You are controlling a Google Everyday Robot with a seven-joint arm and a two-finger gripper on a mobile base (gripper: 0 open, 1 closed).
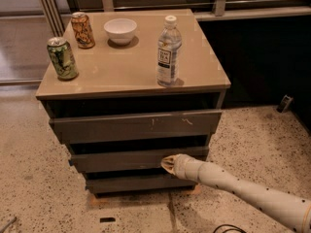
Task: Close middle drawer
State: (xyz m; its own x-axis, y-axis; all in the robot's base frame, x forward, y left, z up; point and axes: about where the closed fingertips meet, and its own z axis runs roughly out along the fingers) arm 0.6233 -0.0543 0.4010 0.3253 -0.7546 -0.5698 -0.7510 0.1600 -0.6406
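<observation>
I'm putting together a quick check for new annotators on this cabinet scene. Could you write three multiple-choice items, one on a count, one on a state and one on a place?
1. How many drink cans stand on the cabinet top?
A. One
B. Two
C. Four

2. How is the water bottle?
A. Lying on its side
B. Upright, cap off
C. Upright, cap on

3. Where is the gripper?
A. Resting on the cabinet top
B. At the front of the middle drawer
C. Around the water bottle

Key:
1 B: a green can and an orange can are the only cans.
2 C: it stands with its white cap in place.
3 B: the arm comes in from the lower right and its tip meets that drawer front.
</observation>
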